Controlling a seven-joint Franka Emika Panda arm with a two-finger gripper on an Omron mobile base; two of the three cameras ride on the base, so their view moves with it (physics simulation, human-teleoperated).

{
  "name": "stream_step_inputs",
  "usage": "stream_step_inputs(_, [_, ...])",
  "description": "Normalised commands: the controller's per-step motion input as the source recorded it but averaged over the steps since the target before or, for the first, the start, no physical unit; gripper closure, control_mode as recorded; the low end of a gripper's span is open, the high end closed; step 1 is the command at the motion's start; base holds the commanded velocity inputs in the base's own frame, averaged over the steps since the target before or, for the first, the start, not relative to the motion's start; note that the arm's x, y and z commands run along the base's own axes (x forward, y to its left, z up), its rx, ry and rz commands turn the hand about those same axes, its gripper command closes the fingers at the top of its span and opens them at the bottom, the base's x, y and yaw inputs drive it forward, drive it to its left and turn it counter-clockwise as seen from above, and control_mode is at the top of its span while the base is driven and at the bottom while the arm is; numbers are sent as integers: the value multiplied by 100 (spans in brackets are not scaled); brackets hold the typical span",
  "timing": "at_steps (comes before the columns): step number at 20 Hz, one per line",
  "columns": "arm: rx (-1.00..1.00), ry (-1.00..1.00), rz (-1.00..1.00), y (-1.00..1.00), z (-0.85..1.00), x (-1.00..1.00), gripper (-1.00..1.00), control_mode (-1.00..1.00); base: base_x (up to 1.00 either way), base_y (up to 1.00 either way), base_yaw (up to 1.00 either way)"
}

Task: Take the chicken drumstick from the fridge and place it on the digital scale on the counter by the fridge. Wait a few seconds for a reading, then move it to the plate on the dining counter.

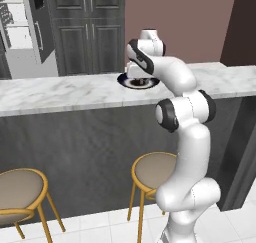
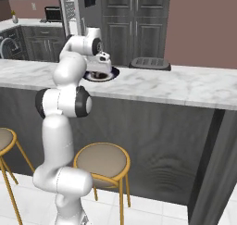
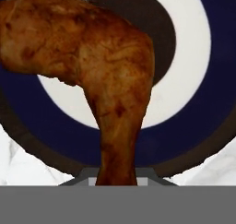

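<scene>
Kitchen scene with a white robot arm reaching forward over a long dining counter (image 1: 60, 92) topped in white marble, above a dark grey panelled base. The arm bends down so that its gripper (image 3: 117, 179) hangs directly above a round plate (image 1: 131, 82) resting on the far part of the marble top. In the hand view, the plate (image 3: 193, 57) has a dark blue band, a white ring and a dark centre. The claw is closed on the narrow bone end of the chicken drumstick (image 3: 92, 66), a glossy reddish-brown piece whose thick meaty end spreads across the middle of the plate. Whether the meat touches the plate or is just above it cannot be told.

In the right base view, the plate (image 2: 111, 73) peeks out beside the hand, and a dark flat appliance (image 2: 149, 63) sits farther right at the far edge of the counter. Yellow-legged stools (image 1: 152, 174) with tan round seats stand on the near side of the counter, on a white tiled floor. Far to the left, beyond the counter, is the grey fridge (image 1: 32, 32), with dark cabinets (image 1: 90, 27) to its right.
</scene>
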Motion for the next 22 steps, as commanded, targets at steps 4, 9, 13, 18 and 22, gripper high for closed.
stream_step_inputs(4, [0,6,0,0,-40,9,100,-100,0,0,0])
stream_step_inputs(9, [0,1,0,0,-16,18,100,-100,0,0,0])
stream_step_inputs(13, [0,0,0,0,0,25,100,-100,0,0,0])
stream_step_inputs(18, [0,1,0,0,0,17,100,-100,0,0,0])
stream_step_inputs(22, [0,2,0,0,0,0,100,-100,0,0,0])
